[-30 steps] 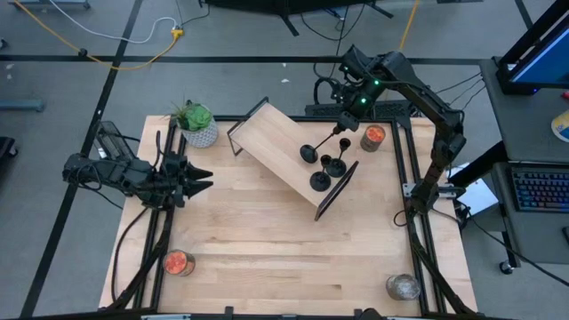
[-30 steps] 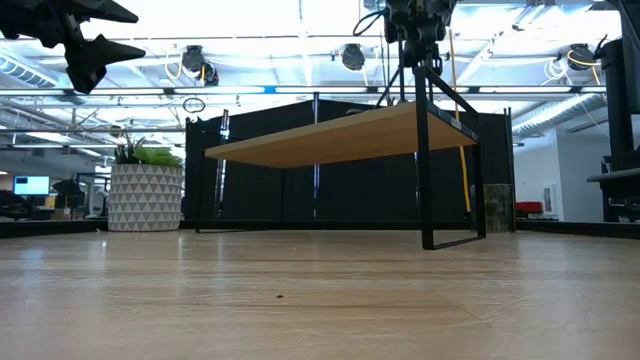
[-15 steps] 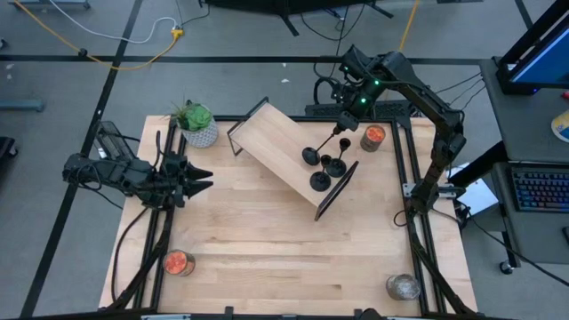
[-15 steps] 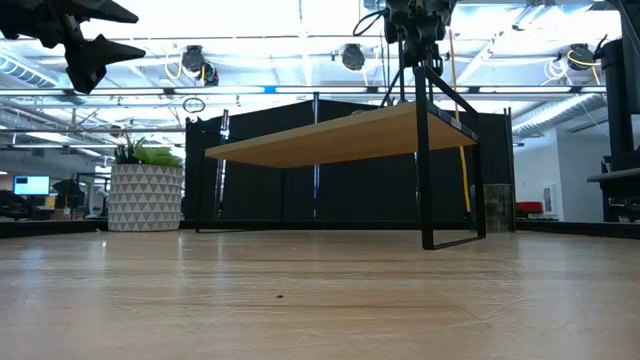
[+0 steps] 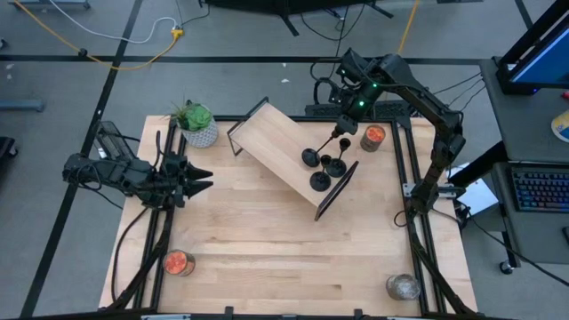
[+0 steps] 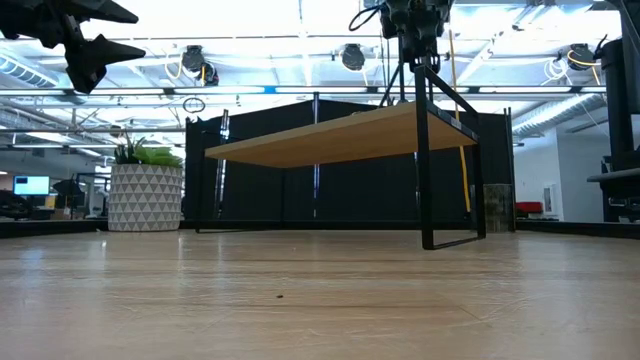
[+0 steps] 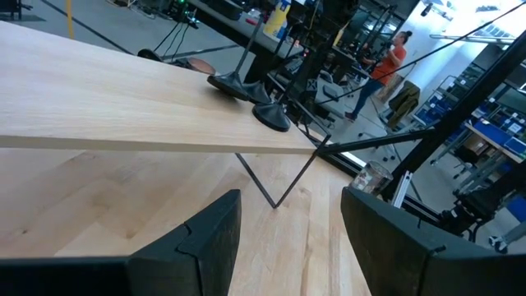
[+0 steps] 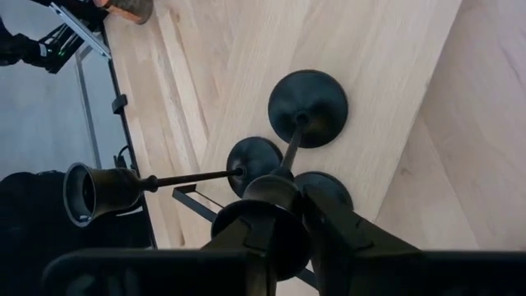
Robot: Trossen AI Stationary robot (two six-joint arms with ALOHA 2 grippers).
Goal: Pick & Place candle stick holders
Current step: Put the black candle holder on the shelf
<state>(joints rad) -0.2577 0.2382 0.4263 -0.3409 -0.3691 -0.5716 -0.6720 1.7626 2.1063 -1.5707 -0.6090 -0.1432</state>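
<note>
Three black candle stick holders stand on their round bases on a wooden shelf board (image 5: pixel 276 142) with black wire legs, at the far middle of the table. The tallest has its base at the left (image 5: pixel 309 156); the others (image 5: pixel 331 164) (image 5: pixel 320 181) stand close beside it. My right gripper (image 5: pixel 340 132) is above them, shut on the tallest holder's top. In the right wrist view another holder's cup (image 8: pixel 90 193) shows off to the side. My left gripper (image 5: pixel 200 182) hangs open and empty over the table's left side, fingers toward the shelf. My right gripper pinches the cup top (image 8: pixel 271 193) of the tallest candle stick holder between its two fingers, coming from above and pointing down. The thin stem (image 8: pixel 292 144) runs down from the fingers to the round base (image 8: pixel 308 107), which sits on the shelf board.
A potted plant (image 5: pixel 197 124) stands at the far left. A glass with orange filling (image 5: pixel 373 136) stands beside the shelf at the far right, another (image 5: pixel 178 263) at the near left, and a clear glass (image 5: pixel 402 286) at the near right. A person (image 7: pixel 394 57) is in the room behind.
</note>
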